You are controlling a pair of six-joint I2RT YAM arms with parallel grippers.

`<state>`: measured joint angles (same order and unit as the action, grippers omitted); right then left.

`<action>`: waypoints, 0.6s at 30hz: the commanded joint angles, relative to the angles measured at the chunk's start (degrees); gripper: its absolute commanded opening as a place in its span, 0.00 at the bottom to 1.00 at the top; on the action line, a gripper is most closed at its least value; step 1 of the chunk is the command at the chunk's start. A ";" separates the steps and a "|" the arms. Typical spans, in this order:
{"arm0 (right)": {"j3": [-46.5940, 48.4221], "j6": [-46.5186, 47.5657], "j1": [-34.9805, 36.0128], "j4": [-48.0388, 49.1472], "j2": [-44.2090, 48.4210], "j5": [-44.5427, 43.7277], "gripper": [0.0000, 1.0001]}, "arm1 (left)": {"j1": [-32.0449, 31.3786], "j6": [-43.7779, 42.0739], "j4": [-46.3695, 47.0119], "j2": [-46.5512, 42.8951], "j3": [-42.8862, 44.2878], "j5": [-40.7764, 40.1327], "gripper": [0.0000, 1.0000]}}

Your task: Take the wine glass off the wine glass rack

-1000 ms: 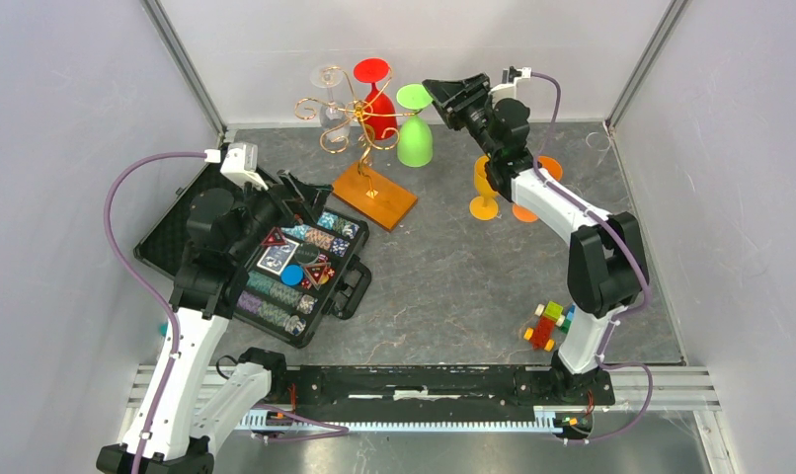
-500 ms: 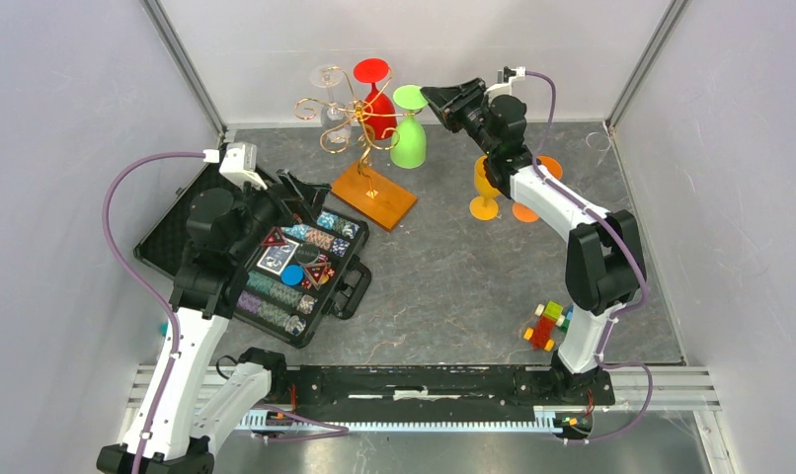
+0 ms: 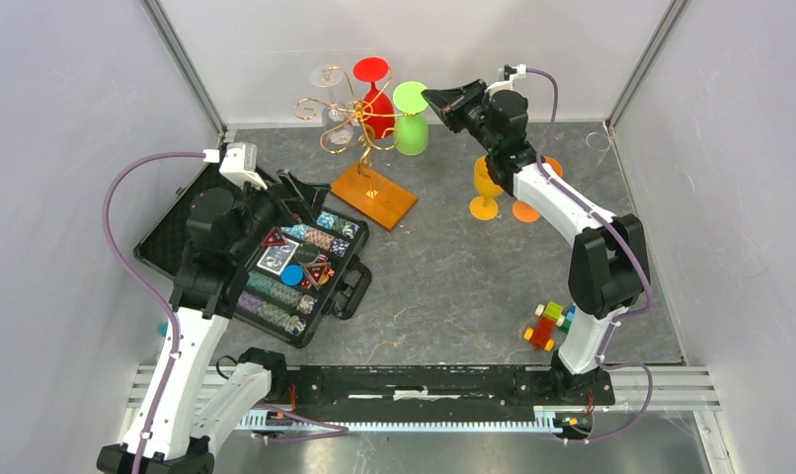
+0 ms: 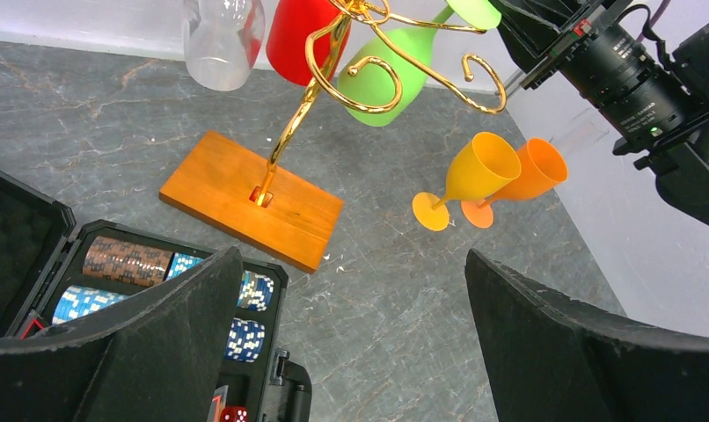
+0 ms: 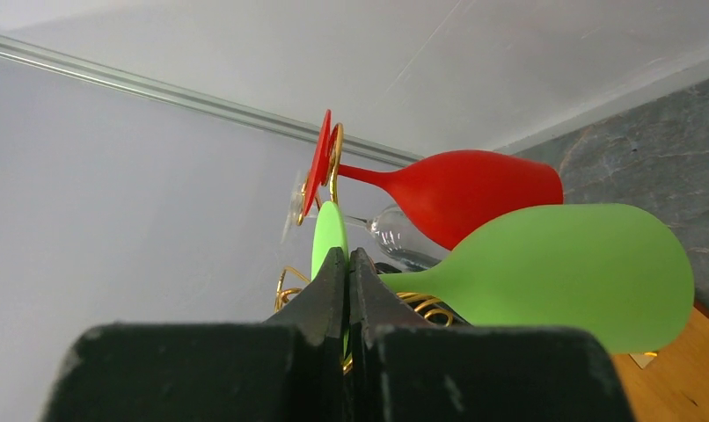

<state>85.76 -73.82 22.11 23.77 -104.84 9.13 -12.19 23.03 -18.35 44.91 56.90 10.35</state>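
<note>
right gripper (image 5: 347, 268) clamped on foot of green glass (image 5: 553, 268). glass tilted at 3 o'clock side of rack (image 3: 347, 123). rack at 12 o'clock of table (image 3: 453, 267), red glass (image 3: 378, 111) and clear glass (image 3: 332, 111) hanging on it. left gripper (image 4: 351, 325) jaws apart, empty, over case (image 3: 167, 242) at 9 o'clock.

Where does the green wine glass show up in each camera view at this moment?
Top external: the green wine glass hangs upside down at top centre.
Left wrist: top centre, bowl tilted.
Right wrist: centre right, bowl filling much of the view.
Shared landmark: the red wine glass right next to it.
</note>
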 commanded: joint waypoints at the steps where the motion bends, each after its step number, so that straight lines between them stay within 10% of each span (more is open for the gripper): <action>1: 1.12 1.37 0.04 -4.50 5.39 -3.26 0.00 | 0.32 -2.22 1.03 -0.17 0.22 -0.90 1.00; 18: -3.43 0.30 3.15 -3.71 10.65 -2.21 0.00 | 0.41 -1.52 1.47 -0.01 0.14 -0.80 1.00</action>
<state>82.26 -73.47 24.05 18.00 -95.83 6.59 -12.19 23.03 -18.33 45.01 56.90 10.35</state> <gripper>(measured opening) 0.011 0.993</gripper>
